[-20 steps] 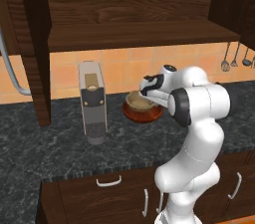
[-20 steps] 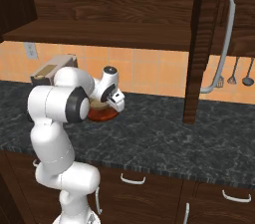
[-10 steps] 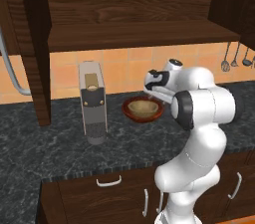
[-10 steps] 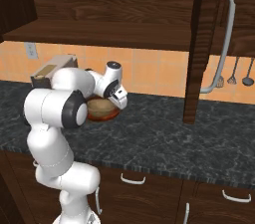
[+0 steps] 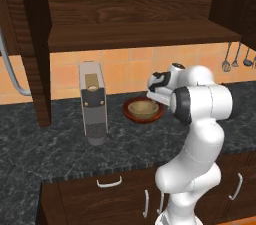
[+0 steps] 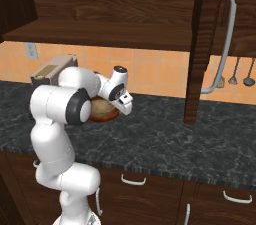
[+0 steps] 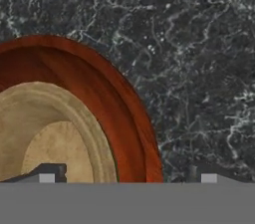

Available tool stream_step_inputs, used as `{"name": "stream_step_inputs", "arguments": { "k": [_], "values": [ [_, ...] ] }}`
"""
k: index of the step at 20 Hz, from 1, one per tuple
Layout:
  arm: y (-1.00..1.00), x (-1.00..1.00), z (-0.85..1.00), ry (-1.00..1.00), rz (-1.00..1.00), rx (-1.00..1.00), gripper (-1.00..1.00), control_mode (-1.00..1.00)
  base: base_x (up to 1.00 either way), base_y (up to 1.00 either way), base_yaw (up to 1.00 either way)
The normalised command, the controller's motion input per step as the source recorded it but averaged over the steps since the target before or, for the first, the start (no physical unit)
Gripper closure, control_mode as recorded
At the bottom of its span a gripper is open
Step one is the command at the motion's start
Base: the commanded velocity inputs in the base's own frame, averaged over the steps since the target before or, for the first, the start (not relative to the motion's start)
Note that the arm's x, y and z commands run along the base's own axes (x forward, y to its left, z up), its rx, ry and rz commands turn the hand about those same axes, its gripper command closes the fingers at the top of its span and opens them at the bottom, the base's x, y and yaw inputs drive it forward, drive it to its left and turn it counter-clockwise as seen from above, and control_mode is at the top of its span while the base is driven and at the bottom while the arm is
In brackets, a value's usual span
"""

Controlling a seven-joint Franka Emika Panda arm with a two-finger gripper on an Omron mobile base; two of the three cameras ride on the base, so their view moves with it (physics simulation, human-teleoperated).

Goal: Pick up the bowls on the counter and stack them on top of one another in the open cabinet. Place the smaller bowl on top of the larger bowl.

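Already nested, the smaller bowl (image 5: pixel 141 107) is seen inside the larger bowl (image 5: pixel 131 115) at frame centre on the counter (image 5: pixel 45 149); the hand (image 7: pixel 124 178) is spread open above.

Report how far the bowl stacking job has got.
Done: the tan bowl already sits inside the red bowl. In hand: the gripper hovers over the red bowl's rim, jaws apart, holding nothing. Left: both bowls are on the counter, not on the cabinet shelf.

No readable text, label, brand or number appears on anything.
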Motion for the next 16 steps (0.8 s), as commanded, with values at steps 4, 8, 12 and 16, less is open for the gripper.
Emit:
{"name": "stream_step_inputs", "arguments": {
  "k": [4, 8, 12, 16],
  "values": [
    [0.16, 0.00, -0.59, 0.10, 0.05, -0.01, -1.00, -1.00, 0.00, 0.00, 0.00],
    [0.25, 0.00, -0.49, 0.03, 0.06, -0.01, 1.00, -1.00, 0.00, 0.00, 0.00],
    [0.16, 0.00, -0.27, 0.00, 0.03, -0.01, 1.00, -1.00, 0.00, 0.00, 0.00],
    [0.00, 0.00, -0.05, -0.03, 0.00, 0.00, 1.00, -1.00, 0.00, 0.00, 0.00]
  ]
}}
